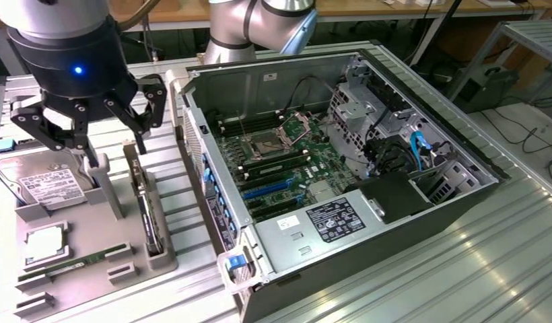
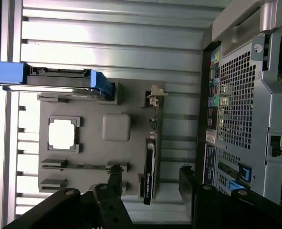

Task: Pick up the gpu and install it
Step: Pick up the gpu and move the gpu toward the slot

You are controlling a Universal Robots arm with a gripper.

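Grey tray holds gpu on edge | beneath claw | claw spread apart, empty

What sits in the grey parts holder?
A hard drive, a CPU, a RAM stick and the gpu standing on edge, its lower edge covered.

On my feed the gripper has its fingers spread wide, one on either side of the gpu, touching neither face. The gpu stands on edge in the gray tray. From the gpu, the RAM stick lies at nine o'clock, the hard drive at eleven, and the computer case at three.
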